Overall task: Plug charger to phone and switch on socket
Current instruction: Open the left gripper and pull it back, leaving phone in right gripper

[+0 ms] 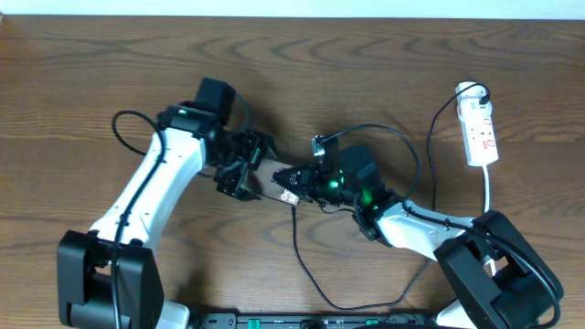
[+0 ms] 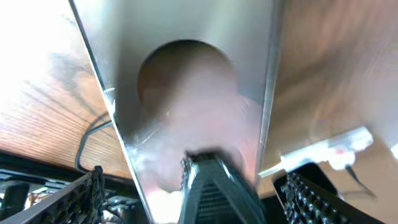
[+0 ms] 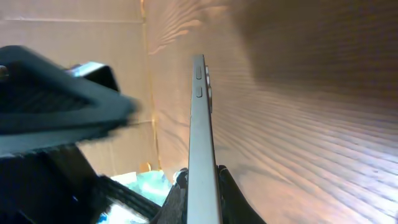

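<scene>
1. Right hand (image 1: pixel 294 180) clamped tight on the phone (image 1: pixel 268 174); the right wrist view shows it edge-on, pinched between the fingers (image 3: pixel 233 202).
2. Left hand (image 1: pixel 239 169) spread wide, its fingers (image 2: pixel 84 199) flanking the phone's other end, no grip.
3. Phone sits mid-table (image 1: pixel 91 73), between both hands.
4. Power strip (image 1: pixel 479 128) well apart, far right.
5. Charger cable (image 1: pixel 300 256) loops beside the right arm.

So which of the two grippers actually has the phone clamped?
The right gripper: its jaws are shut on the thin edge of the phone. The left gripper only straddles the phone, jaws wide apart.
</scene>
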Motion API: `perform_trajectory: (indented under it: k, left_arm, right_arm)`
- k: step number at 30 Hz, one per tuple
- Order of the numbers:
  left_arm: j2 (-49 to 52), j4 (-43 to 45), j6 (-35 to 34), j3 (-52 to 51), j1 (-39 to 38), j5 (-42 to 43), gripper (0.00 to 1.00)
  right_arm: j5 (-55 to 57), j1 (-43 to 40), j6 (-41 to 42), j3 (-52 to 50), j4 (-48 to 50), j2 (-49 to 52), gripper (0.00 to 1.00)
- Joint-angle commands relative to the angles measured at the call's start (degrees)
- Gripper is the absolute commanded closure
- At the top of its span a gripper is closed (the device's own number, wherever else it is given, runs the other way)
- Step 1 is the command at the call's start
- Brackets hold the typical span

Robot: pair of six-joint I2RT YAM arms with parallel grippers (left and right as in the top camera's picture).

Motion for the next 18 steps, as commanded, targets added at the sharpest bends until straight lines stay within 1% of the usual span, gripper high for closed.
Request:
perform_trajectory:
  k: [1, 4, 6, 8, 12, 18]
  left_arm:
    - [-1.3, 0.9, 13.1, 1.6, 3.0, 8.3, 0.12]
    - [-1.3, 4.3, 25.0, 1.6, 6.1, 16.2, 0.12]
    - [-1.3, 4.8, 29.4, 1.6, 7.4, 19.9, 0.09]
    - [-1.2, 4.8, 31.8, 1.6, 8.6, 22.3, 0.08]
    - [-1.2, 5.3, 34.5, 1.6, 11.1, 24.1, 0.08]
    - [-1.2, 11.7, 35.9, 0.0, 13.7, 27.9, 0.08]
  right_arm:
    - [-1.3, -1.7, -1.8, 0.7, -1.2, 0.1, 0.99]
    - [-1.3, -3.2, -1.8, 0.7, -2.4, 0.1, 0.99]
    - [-1.3, -4.1, -1.7, 0.7, -2.4, 0.1, 0.99]
    - [-0.8, -4.8, -1.2, 0.7, -2.4, 0.1, 0.99]
    - [0.2, -6.0, 3.8, 0.7, -2.1, 0.1, 0.99]
    - [3.2, -6.2, 7.9, 0.7, 0.6, 0.1, 0.99]
